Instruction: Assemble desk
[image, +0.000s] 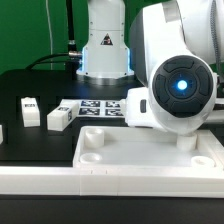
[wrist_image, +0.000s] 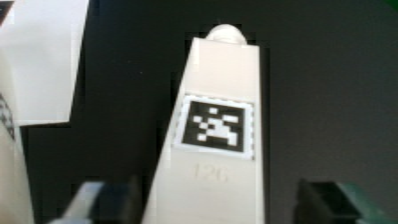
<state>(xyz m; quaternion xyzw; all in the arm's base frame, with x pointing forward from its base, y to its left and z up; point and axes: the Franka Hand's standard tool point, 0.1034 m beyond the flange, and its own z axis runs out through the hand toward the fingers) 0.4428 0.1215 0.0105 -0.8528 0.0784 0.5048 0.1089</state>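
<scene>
Between your jaws lies one desk leg (wrist_image: 222, 110), a square white post w/ a black-and-white tag (wrist_image: 217, 126) on its upper face. Its rounded tip points away from the jaws. One finger (wrist_image: 98, 200) stands on each side of the leg's near end, w/ a dark gap showing btwn each finger and the post. So the jaws are released: they straddle the leg but aren't gripping it.

Off to one side of the jaws, beside the leg, another white part (wrist_image: 45, 60) sits on the black surface (wrist_image: 329, 80); can't tell which part it is.

From the exterior view the arm (image: 175, 80) hides the jaws from you. The desk slab (image: 150, 168), w/ raised rim and a round corner socket (image: 92, 155), lies on the camera side of the arm. A second leg (image: 29, 110) and a third leg (image: 58, 118) lie well apart from the arm, toward the exterior view's left. The marker board (image: 95, 107) sits btwn them and the arm.
</scene>
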